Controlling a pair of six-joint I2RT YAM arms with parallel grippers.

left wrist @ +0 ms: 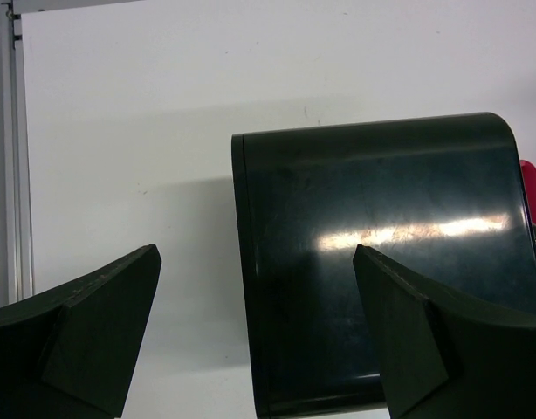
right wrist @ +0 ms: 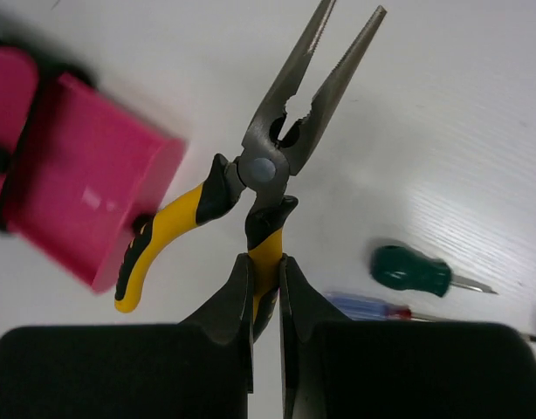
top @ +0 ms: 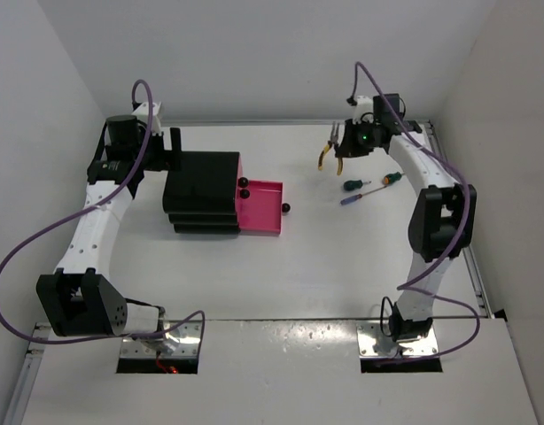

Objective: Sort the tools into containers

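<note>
Now, the black cabinet (top: 201,190) has its lowest pink drawer (top: 259,208) pulled out on its right side, ready to receive. The left gripper (left wrist: 255,262) hangs over the cabinet's back edge, fingers spread wide and empty, waiting idle without touching it. Well right of the cabinet, the right gripper (right wrist: 266,271) pinches one yellow handle of the pliers (right wrist: 277,157), a hold suited to carrying them to the drawer. The green screwdriver (right wrist: 408,269) and the purple screwdriver (right wrist: 373,307) lie far right of the cabinet.

The drawer (right wrist: 85,201) is blurred, and the jaws hide part of the purple screwdriver (right wrist: 366,307).
</note>
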